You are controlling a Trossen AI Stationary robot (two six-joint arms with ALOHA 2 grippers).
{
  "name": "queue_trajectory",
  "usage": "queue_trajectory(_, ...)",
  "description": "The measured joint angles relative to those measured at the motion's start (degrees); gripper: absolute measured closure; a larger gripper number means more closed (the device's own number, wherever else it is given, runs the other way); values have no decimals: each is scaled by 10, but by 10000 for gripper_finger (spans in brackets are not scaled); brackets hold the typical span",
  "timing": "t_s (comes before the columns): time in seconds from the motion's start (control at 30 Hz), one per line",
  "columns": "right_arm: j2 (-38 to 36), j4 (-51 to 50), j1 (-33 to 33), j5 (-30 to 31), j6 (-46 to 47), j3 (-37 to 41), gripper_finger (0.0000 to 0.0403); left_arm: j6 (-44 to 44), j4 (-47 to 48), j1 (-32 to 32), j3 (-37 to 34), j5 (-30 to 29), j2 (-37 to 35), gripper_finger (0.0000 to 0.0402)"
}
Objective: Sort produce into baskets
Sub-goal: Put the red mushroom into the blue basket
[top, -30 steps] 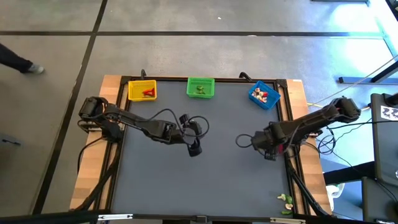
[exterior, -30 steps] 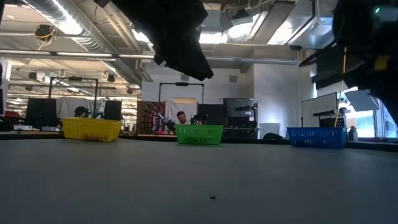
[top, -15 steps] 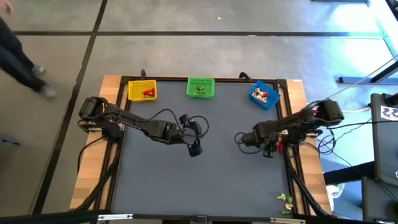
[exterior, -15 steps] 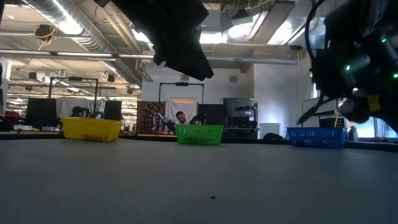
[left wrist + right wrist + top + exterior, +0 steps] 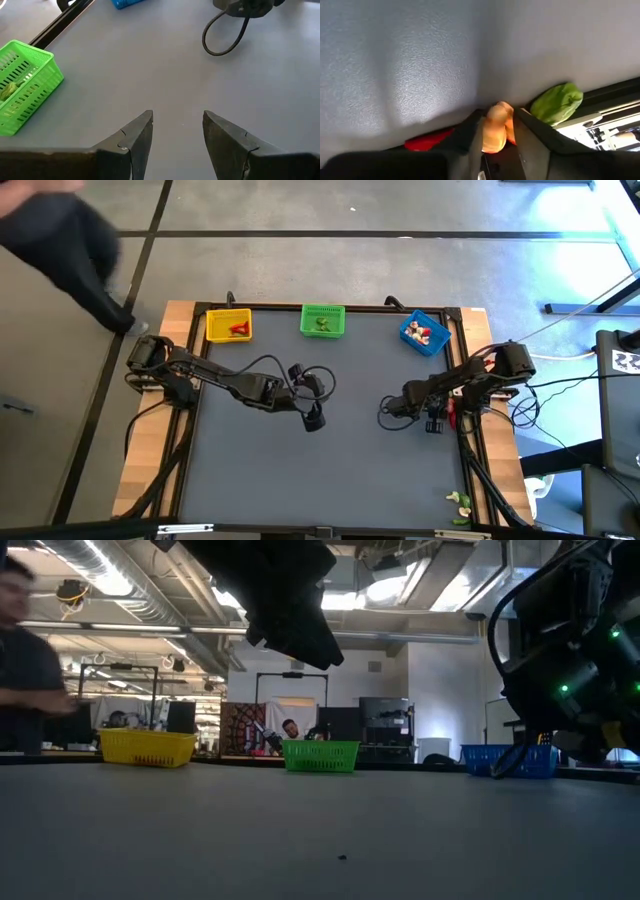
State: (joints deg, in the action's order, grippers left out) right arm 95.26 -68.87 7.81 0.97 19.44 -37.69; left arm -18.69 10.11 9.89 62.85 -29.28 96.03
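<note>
I'm seeing two dark, jointed arms, matte black all over. Black cables loop loosely off the left arm point(image 5: 240, 383) and off the right arm point(image 5: 470, 380). Small green lights glow on the right arm's housing. My left gripper point(image 5: 176, 140) has blunt, wedge-shaped black fingers point(image 5: 137, 135) with chamfered edges.

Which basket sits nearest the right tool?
The blue basket, at the table's far right corner; the green basket and yellow basket lie farther left of the right tool.
</note>
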Motion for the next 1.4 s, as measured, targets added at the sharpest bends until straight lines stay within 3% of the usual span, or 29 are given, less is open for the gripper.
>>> queue_trajectory(0.37,0,-1,0,0,-15,-2,395,6,0,0,0,0,0,233)
queue_trajectory(0.83,-10,0,1,15,-56,-74,393,8,0,2,0,0,0,233)
queue_trajectory(1.2,-61,86,0,53,-64,-96,393,-11,68,3,0,-33,0,233)
queue_trajectory(1.4,-74,84,0,75,-66,-97,393,54,42,1,-20,-44,0,233)
